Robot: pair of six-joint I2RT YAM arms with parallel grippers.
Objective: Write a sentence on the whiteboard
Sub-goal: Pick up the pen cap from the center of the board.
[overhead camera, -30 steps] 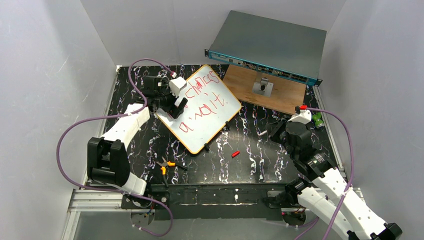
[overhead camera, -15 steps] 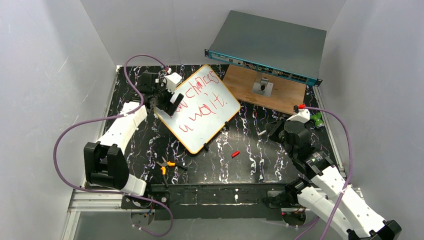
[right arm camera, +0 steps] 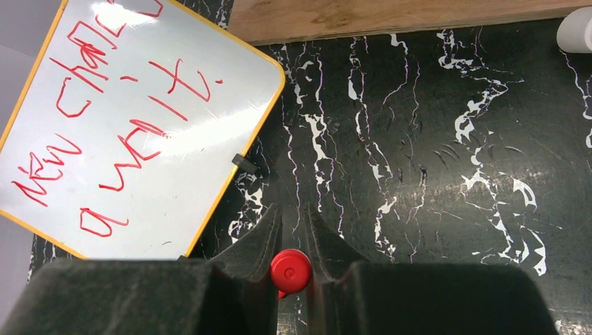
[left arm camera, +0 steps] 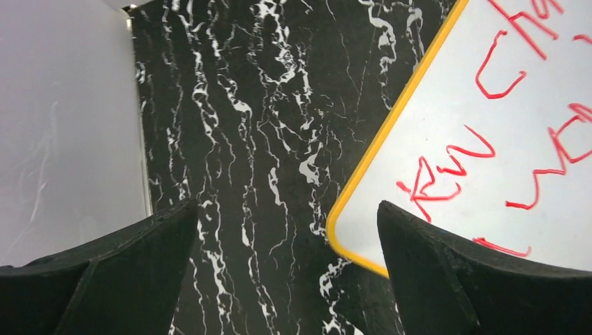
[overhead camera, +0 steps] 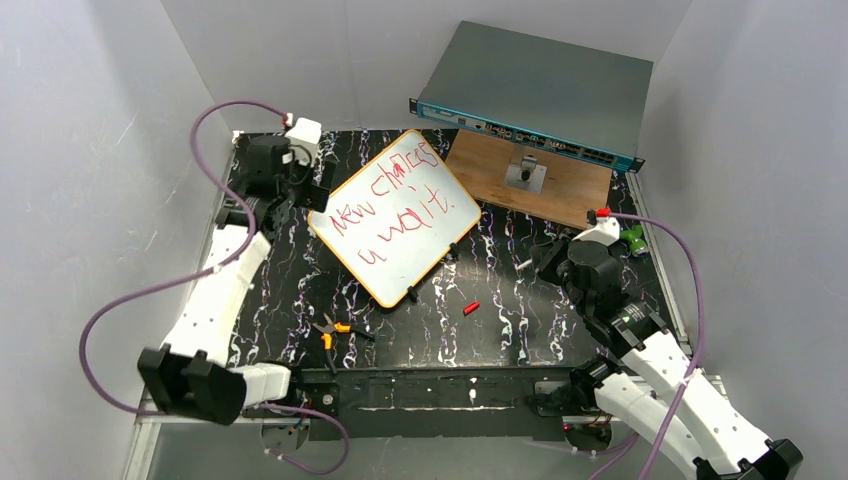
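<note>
The whiteboard (overhead camera: 400, 215) with its orange rim lies tilted on the black marbled table. The sentence (overhead camera: 395, 205) is on it in red, two lines reading about "new chances / await". My left gripper (overhead camera: 300, 190) is open and empty just off the board's left corner. In the left wrist view its fingers (left arm camera: 286, 206) straddle bare table, with the whiteboard (left arm camera: 489, 139) and the sentence (left arm camera: 475, 146) to the right. My right gripper (right arm camera: 292, 209) is shut on a red marker (right arm camera: 290, 271), right of the whiteboard (right arm camera: 139, 139) and apart from it.
A brown wooden board (overhead camera: 530, 185) with a small metal part lies at the back right, under a grey rack unit (overhead camera: 540, 90). Orange-handled pliers (overhead camera: 330, 330) and a small red cap (overhead camera: 471, 308) lie near the front. Grey walls enclose the table.
My left arm has swung left and back, taking its open gripper off the whiteboard's left corner and uncovering the word "new". The right arm has hardly moved.
</note>
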